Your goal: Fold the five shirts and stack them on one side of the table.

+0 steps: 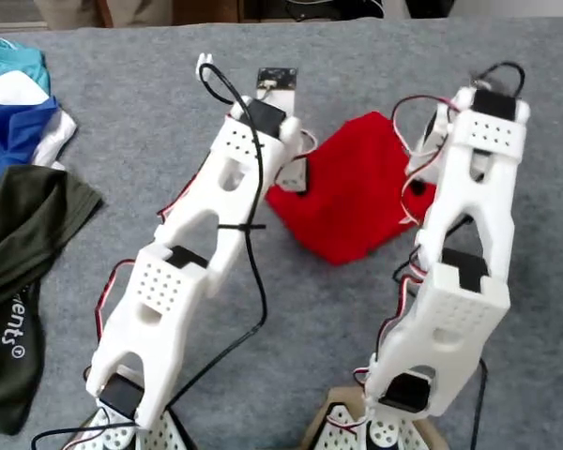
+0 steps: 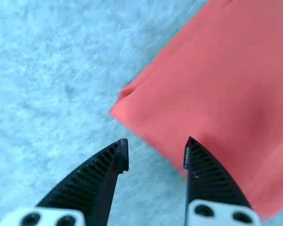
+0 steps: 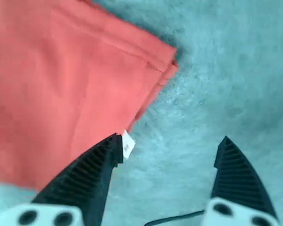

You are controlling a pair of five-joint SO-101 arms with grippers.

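Note:
A folded red shirt (image 1: pixel 357 187) lies on the grey table between the two arms. My left gripper (image 2: pixel 155 155) hovers open over the shirt's left edge (image 2: pixel 217 94), one finger above the cloth and one above the table. Over the opposite edge of the red shirt (image 3: pixel 61 84) my right gripper (image 3: pixel 170 150) hangs open, a small white tag (image 3: pixel 128 144) beside one finger. Neither gripper holds anything. In the high view the left arm's head (image 1: pixel 263 122) is just left of the shirt and the right arm's head (image 1: pixel 474 131) just right of it.
A pile of unfolded shirts lies at the table's left edge: teal (image 1: pixel 14 58), white and blue (image 1: pixel 19 122), dark olive (image 1: pixel 23 220) and black with white print (image 1: pixel 9 347). Bare grey table (image 1: pixel 122 112) stretches between the pile and the arms.

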